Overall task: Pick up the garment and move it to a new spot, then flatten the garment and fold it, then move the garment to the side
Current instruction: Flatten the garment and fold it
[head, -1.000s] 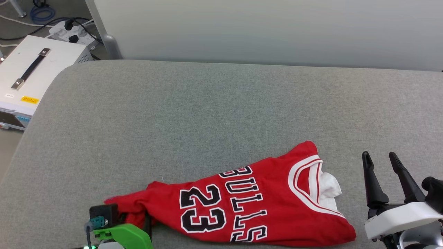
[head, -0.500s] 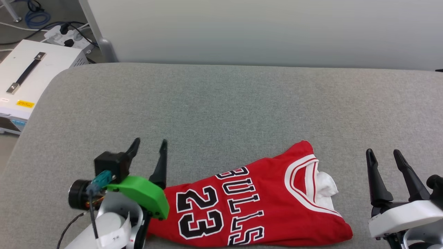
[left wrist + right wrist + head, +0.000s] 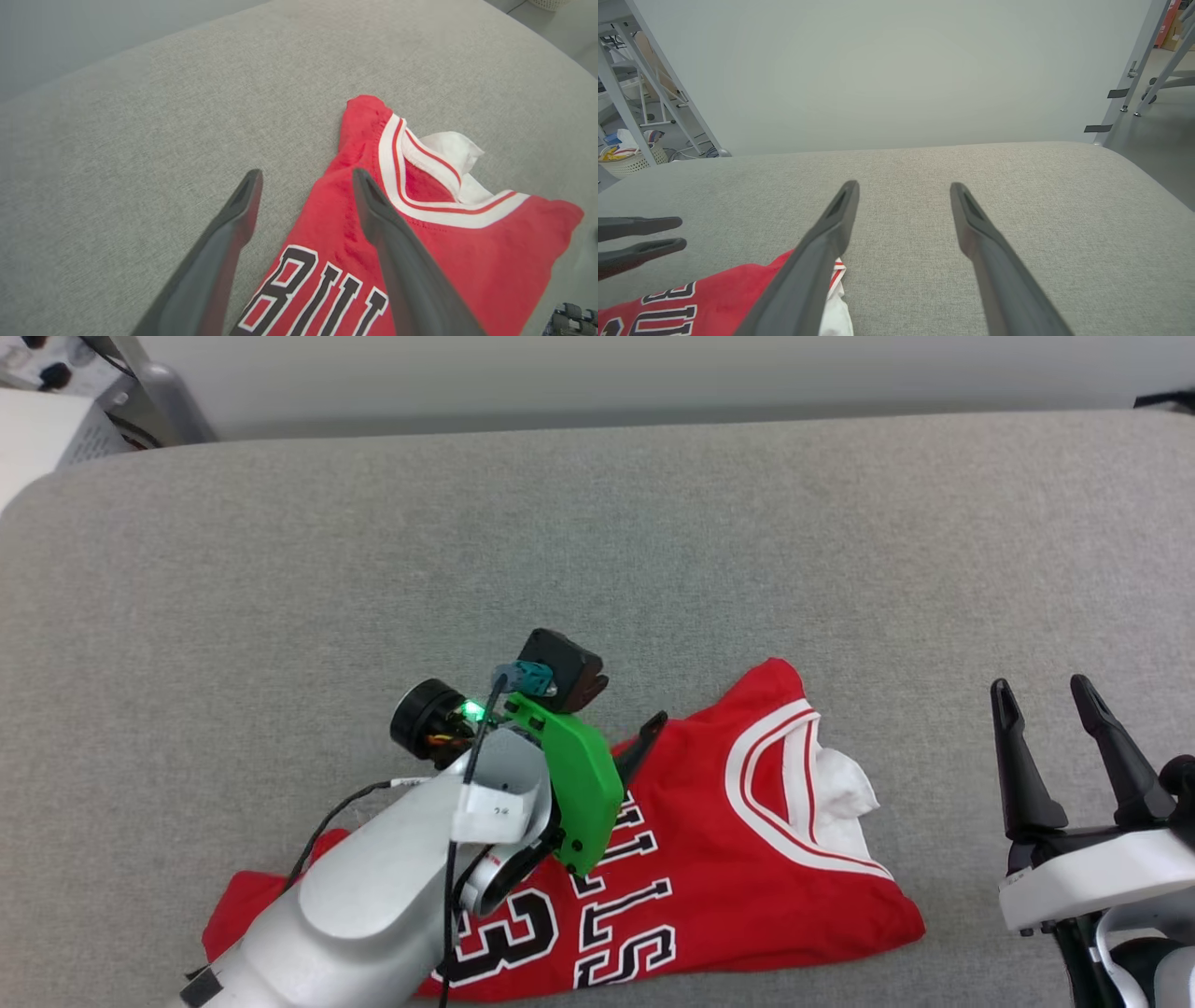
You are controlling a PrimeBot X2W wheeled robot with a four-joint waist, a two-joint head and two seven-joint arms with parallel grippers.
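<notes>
We have the garment lying rumpled on the grey cushion, our left gripper straddling its red edge with jaws apart, right gripper spread empty off to the side, so we'd pinch low and catch both layers.

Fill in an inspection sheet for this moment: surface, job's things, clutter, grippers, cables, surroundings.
Surface: grey padded top with rounded corners.
Job's things: red garment lies rumpled, print up, collar toward the robot's right, white sleeve bunched at the collar.
Clutter: nothing seen.
Grippers: left gripper open, straddling the garment's far edge, gripping nothing; right gripper open, apart from the garment, on its right.
Cables: black cable runs along the left forearm.
Surroundings: pale wall panel behind the surface; wicker basket on the floor.
</notes>
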